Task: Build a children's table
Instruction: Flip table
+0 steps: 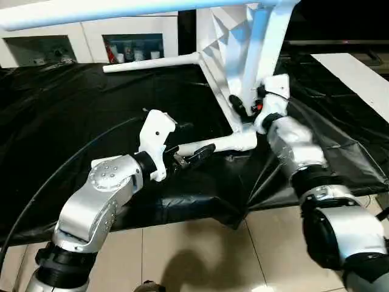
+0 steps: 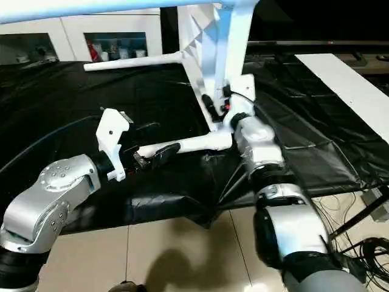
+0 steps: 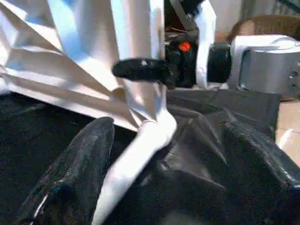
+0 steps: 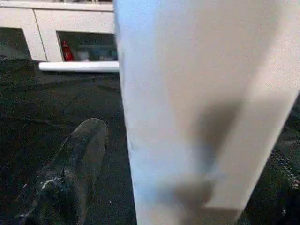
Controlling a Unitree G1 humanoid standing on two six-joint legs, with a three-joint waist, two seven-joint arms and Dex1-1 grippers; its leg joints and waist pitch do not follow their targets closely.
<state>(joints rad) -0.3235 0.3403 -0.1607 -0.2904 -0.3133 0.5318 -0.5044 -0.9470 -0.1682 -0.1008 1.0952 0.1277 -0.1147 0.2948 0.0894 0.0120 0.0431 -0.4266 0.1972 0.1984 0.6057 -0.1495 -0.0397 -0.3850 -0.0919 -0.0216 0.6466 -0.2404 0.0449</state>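
Two grippers work around one landmark, the white plastic rectangular tabletop [image 1: 228, 36] with its ribbed underside, which stands tipped on edge on the black plastic sheet [image 1: 73, 121] spread over the work table, its lower corner resting on that sheet. Two long white tapered tube legs are seated in it: one [image 1: 152, 62] juts sideways from its far corner toward the white cabinet with glass doors [image 1: 91, 42], and one [image 1: 91, 12] runs across above. A third leg [image 1: 219, 144] lies low on the sheet, its thick end at the tabletop's lower corner socket. The left gripper [image 1: 193, 156] has its black fingers spread around this leg's narrow end without clamping it. The right gripper [image 1: 246, 104] sits at the tabletop's lower edge, straddling the upright panel with its fingers released. The hollow plastic looks light, stiff and smooth, so it would likely slide in a loose hold and the tall assembly could tip easily. A grip near the third leg's thick end, close to the socket, seems best for pressing it home, with the other gripper steadying a rib.
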